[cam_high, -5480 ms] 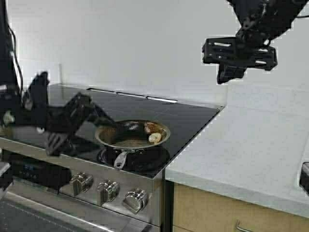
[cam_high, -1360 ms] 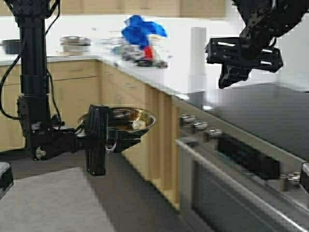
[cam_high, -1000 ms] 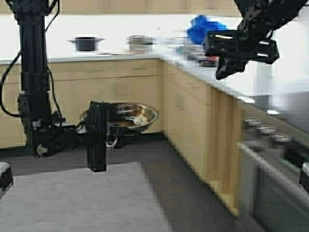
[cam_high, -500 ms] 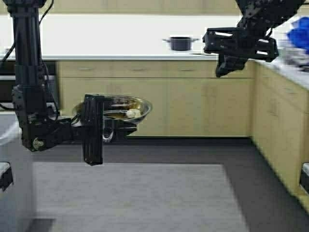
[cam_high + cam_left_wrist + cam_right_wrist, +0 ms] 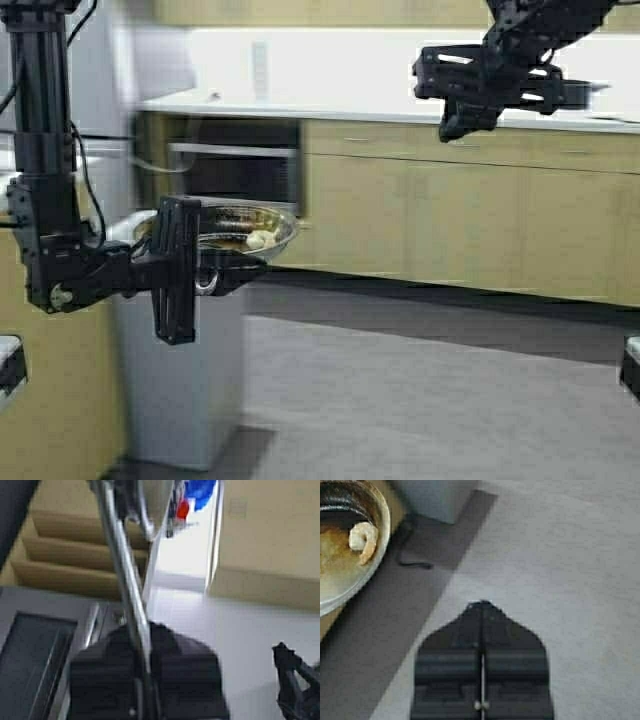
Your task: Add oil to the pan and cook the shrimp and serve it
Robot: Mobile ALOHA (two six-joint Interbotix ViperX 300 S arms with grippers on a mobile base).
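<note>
- left gripper [image 5: 205,262] is clamped on the pan [image 5: 232,232] by its handle, carrying it mid-air over open floor [image 5: 420,400]
- shrimp [image 5: 259,240] sits near the pan's right rim
- right gripper [image 5: 470,125] pinched together, up high, well clear

L gripper [image 5: 205,262] holds the pan [image 5: 222,231] by its handle, up in the air at mid-height, level, w/ the shrimp [image 5: 258,240] lying inside near the rim on the robot's right. R gripper [image 5: 470,105] hangs high up, well apart from the pan, in front of the tan cabinets [image 5: 470,215] and white countertop [image 5: 380,108]; its fingers are shut. Below the pan there's a light bin [image 5: 180,395] on the grey floor [image 5: 420,400], built-in oven [image 5: 235,172] behind.
</note>
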